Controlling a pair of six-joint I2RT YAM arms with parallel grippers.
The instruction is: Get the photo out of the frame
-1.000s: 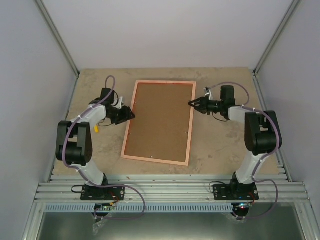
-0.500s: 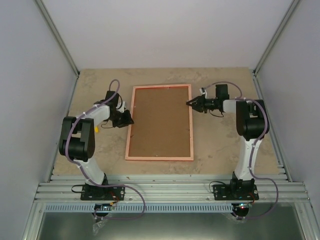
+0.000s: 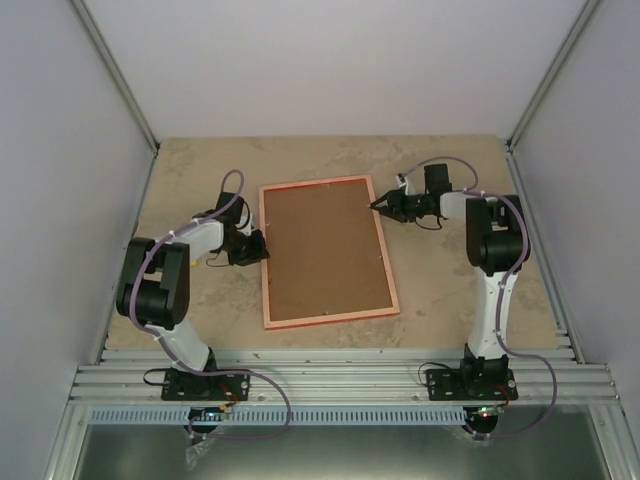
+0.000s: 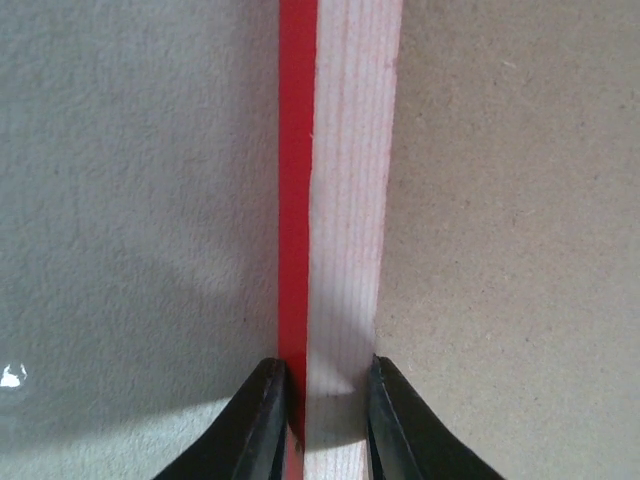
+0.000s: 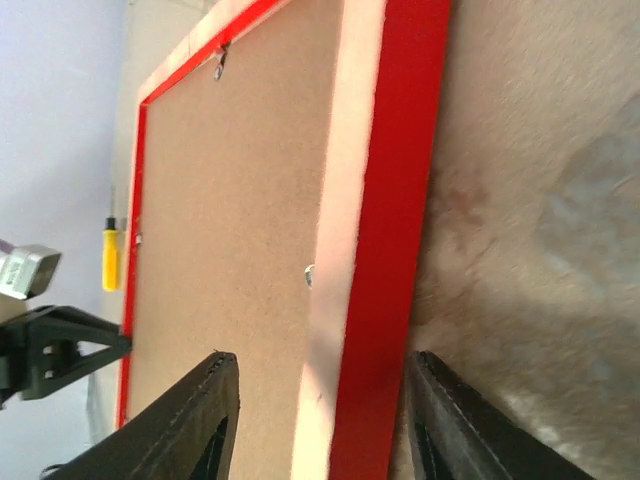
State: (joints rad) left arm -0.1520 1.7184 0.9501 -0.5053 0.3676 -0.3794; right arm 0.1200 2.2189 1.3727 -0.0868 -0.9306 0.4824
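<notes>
The frame lies face down on the table, brown board back up with a pinkish-orange rim. The photo is hidden under the board. My left gripper is at the frame's left edge. In the left wrist view it is shut on the rim, one finger on the red outer side, one on the board side. My right gripper is at the right edge near the far corner. In the right wrist view it is open, its fingers straddling the red rim without touching it.
A yellow screwdriver lies on the table beyond the frame's left side. Small metal tabs hold the board in the rim. Grey walls enclose the table on three sides.
The frame has turned counter-clockwise on the table, far end left and near end right. My left gripper stayed on its left edge. My right gripper moved farther back along the right edge.
</notes>
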